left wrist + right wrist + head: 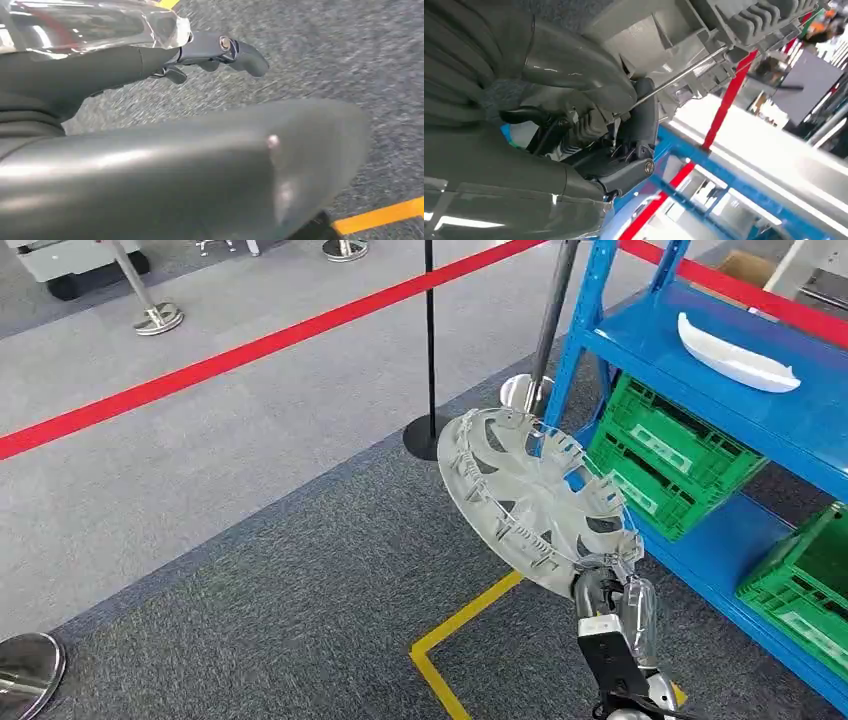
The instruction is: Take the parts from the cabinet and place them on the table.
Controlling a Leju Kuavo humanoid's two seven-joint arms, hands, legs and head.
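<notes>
Hubcap (535,500), round ribbed grey plastic, gripped at its rim by right hand (608,585)

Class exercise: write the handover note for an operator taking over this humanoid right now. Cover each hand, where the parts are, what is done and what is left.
Right hand grips the grey wheel cover by its rim, held up beside the blue shelving.
Left hand holds nothing, fingers curled over the carpet.
A white part lies on the upper shelf.
Done: wheel cover is off the shelving.
Left: carry it to the table, set it down, then fetch the white part.
</notes>
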